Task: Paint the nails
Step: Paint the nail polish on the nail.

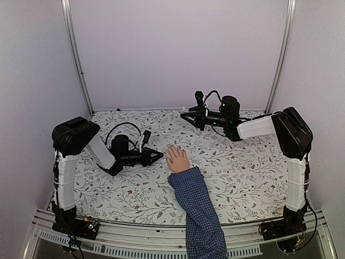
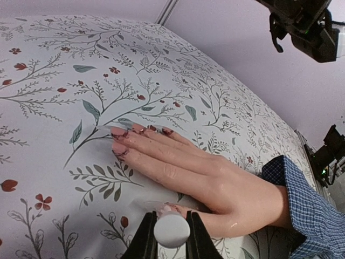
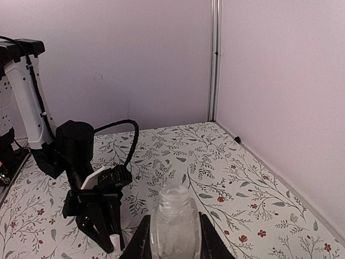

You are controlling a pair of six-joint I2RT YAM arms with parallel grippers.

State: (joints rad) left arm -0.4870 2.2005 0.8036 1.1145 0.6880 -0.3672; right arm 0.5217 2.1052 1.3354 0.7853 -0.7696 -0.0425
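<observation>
Floral cloth (image 1: 242, 172) fills my table view, pale walls (image 1: 178, 54) behind. Checked sleeve (image 1: 199, 216) comes in from the near edge, hand (image 1: 177, 160) flat, palm down, mid-table. My right gripper (image 1: 187, 115), over the far side, is clamped on a clear open-necked bottle (image 3: 175, 221). Left gripper (image 1: 159, 156), just beside the hand, pinches a small white cap (image 2: 171, 229). Nails (image 2: 119, 132) rest on the cloth, dark reddish streaks showing.
</observation>
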